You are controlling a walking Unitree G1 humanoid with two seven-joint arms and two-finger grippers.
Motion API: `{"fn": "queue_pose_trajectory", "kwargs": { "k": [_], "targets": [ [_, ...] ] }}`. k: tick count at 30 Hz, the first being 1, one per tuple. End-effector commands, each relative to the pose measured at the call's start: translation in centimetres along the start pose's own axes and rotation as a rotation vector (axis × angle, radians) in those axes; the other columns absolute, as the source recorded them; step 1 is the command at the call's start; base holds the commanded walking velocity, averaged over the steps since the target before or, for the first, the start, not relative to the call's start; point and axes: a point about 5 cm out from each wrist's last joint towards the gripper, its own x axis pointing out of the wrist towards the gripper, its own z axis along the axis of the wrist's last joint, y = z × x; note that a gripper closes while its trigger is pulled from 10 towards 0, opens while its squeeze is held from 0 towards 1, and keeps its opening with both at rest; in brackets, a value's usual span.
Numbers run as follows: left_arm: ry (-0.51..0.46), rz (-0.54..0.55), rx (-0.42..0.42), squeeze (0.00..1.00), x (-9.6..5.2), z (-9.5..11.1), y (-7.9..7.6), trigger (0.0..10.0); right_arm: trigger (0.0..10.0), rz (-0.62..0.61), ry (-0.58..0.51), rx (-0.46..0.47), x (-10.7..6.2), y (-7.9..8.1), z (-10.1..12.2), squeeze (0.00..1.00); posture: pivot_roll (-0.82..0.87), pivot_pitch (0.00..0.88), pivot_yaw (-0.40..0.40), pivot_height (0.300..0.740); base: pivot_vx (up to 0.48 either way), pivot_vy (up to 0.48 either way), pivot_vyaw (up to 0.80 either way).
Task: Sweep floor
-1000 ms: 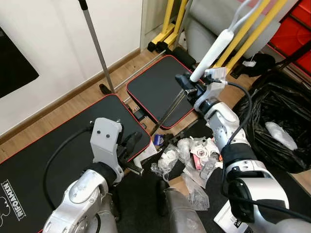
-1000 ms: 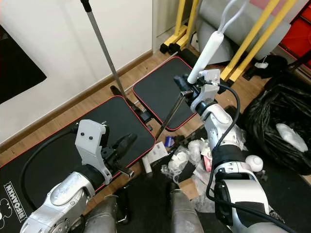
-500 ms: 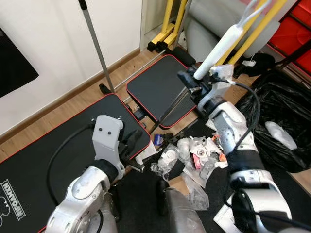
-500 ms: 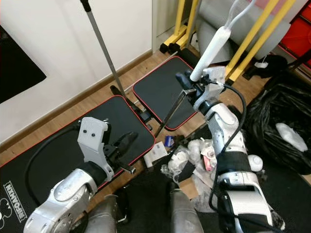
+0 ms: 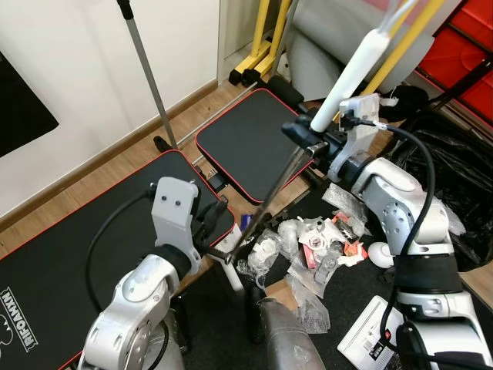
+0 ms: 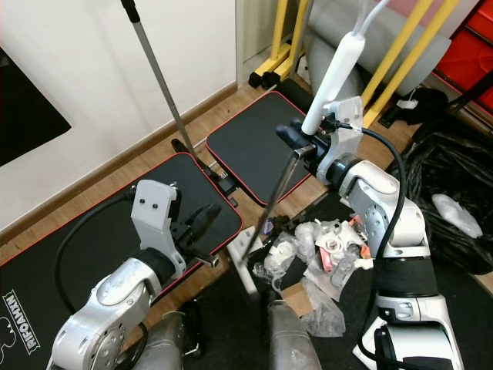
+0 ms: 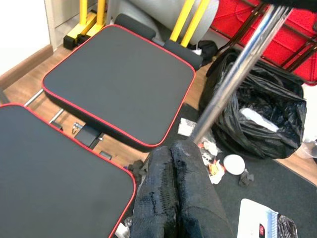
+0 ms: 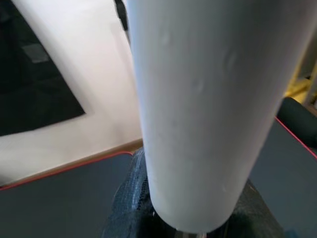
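The right gripper (image 5: 312, 139) is clamping the broom (image 5: 286, 173) just below its white grip, while the left gripper (image 5: 218, 231), fingers pressed together, is empty. The shaft is slanting from beside the litter pile (image 5: 312, 247) up toward the yellow frame (image 5: 400, 38), above the black mat (image 5: 246, 142).

Litter (image 5: 312, 243) right of mats (image 5: 250, 142)
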Motion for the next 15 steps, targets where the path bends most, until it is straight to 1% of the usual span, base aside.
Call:
{"fn": "queue_pose_trajectory", "kwargs": {
  "k": [1, 2, 4, 5, 6, 10, 12, 13, 14, 15],
  "targets": [
    [0.022, 0.015, -0.008, 0.0, 0.1, -0.7, 0.0, 10.0, 0.0, -0.029, -0.01, 0.003, -0.9, -0.2, 0.9, 0.0, -0.11, 0.275, -0.147, 0.74, 0.0, 0.0, 0.0],
    [0.021, 0.015, -0.007, 0.0, 0.2, -0.8, 0.1, 10.0, 2.4, -0.039, 0.004, 0.009, -1.3, -0.1, 1.1, 0.0, -0.11, 0.273, -0.148, 0.74, 0.0, 0.0, 0.0],
    [0.02, 0.014, -0.007, 0.0, 0.3, -0.8, 0.1, 10.0, 2.4, -0.045, 0.014, 0.013, -1.5, 0.0, 1.3, 0.0, -0.11, 0.27, -0.149, 0.74, 0.0, 0.0, 0.0],
    [0.019, 0.014, -0.007, 0.0, 0.4, -0.8, 0.2, 10.0, 10.0, -0.027, 0.039, 0.022, -1.9, 0.4, 1.3, 0.0, -0.11, 0.265, -0.15, 0.74, 0.0, 0.0, 0.0],
    [0.018, 0.014, -0.008, 0.0, 0.6, -0.8, 0.2, 10.0, 10.0, -0.011, 0.062, 0.024, -2.2, 0.7, 1.3, 0.0, -0.12, 0.262, -0.15, 0.74, 0.0, 0.0, 0.0],
    [0.016, 0.014, -0.008, 0.0, 0.8, -0.9, 0.3, 10.0, 10.0, -0.012, 0.105, 0.024, -2.6, 0.9, 1.1, 0.0, -0.12, 0.257, -0.15, 0.74, 0.0, 0.0, 0.0],
    [0.016, 0.014, -0.008, 0.0, 0.9, -0.9, 0.3, 10.0, 10.0, -0.033, 0.113, 0.025, -2.7, 0.8, 1.1, 0.0, -0.12, 0.252, -0.15, 0.74, 0.0, 0.0, 0.0],
    [0.015, 0.014, -0.009, 0.0, 1.0, -0.9, 0.4, 10.0, 10.0, -0.067, 0.116, 0.017, -2.9, 0.5, 1.2, 0.0, -0.13, 0.249, -0.151, 0.74, 0.0, 0.0, 0.0],
    [0.016, 0.013, -0.012, 0.0, 1.2, -0.9, 0.4, 10.0, 10.0, -0.108, 0.115, 0.006, -3.1, 0.1, 1.3, 0.0, -0.13, 0.243, -0.15, 0.74, 0.0, 0.0, -0.64],
    [0.016, 0.013, -0.012, 0.0, 1.2, -0.9, 0.4, 10.0, 10.0, -0.108, 0.115, 0.006, -3.1, 0.1, 1.3, 0.0, -0.13, 0.243, -0.15, 0.74, 0.0, 0.0, -0.64]
  ]
}}
